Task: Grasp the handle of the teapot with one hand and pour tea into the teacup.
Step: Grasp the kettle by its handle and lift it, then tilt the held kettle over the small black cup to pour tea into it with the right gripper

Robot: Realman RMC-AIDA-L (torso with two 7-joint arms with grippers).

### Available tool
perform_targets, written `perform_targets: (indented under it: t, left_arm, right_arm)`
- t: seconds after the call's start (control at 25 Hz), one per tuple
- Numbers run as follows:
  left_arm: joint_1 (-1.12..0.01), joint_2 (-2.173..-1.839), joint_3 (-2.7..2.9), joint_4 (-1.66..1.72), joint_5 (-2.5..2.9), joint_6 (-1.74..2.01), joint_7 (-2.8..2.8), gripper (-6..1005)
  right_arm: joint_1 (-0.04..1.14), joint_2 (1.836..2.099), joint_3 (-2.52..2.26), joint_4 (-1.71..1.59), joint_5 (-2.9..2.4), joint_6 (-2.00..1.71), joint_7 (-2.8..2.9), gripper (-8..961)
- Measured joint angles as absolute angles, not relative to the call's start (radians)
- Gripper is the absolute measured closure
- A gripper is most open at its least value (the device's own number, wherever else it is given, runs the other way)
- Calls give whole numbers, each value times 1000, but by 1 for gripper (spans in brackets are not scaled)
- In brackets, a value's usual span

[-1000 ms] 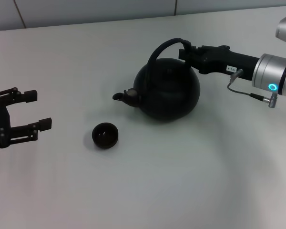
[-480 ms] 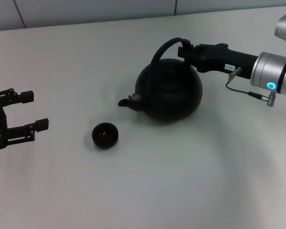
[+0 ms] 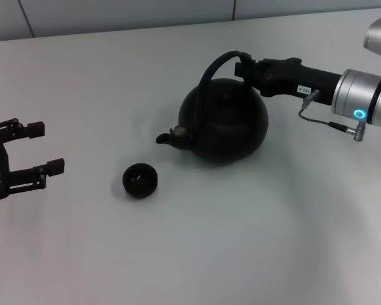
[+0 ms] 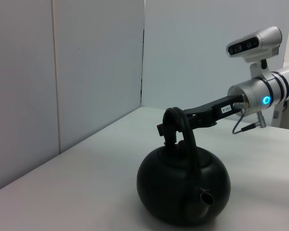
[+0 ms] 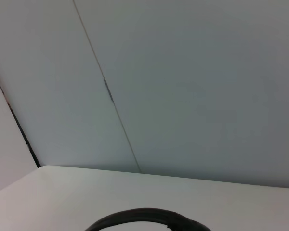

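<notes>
Black all over, the teapot [image 3: 224, 121] sits on the white tabletop [image 3: 197, 248], its spout aimed at the tiny teacup [image 3: 140, 180] just beside it. The right claw [image 3: 246, 67] is closed on the handle [image 3: 217, 65] near its top. The left claw [image 3: 39, 149] waits wide open and holding nothing, far off to the side. To do this step well, lift the pot slowly, bring the spout right over the cup, then tip gently so no tea spills.
</notes>
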State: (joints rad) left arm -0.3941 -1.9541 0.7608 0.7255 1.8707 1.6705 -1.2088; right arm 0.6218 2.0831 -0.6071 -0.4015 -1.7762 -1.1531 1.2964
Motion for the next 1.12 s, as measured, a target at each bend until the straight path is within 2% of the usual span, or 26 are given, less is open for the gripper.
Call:
perform_targets:
  t: [1.12]
  left_arm:
    - [-383,-1960,760,727,1871,1676,-1219,214]
  right_arm:
    - [623,2083,-922,-656,-1786,-1110,1356,797]
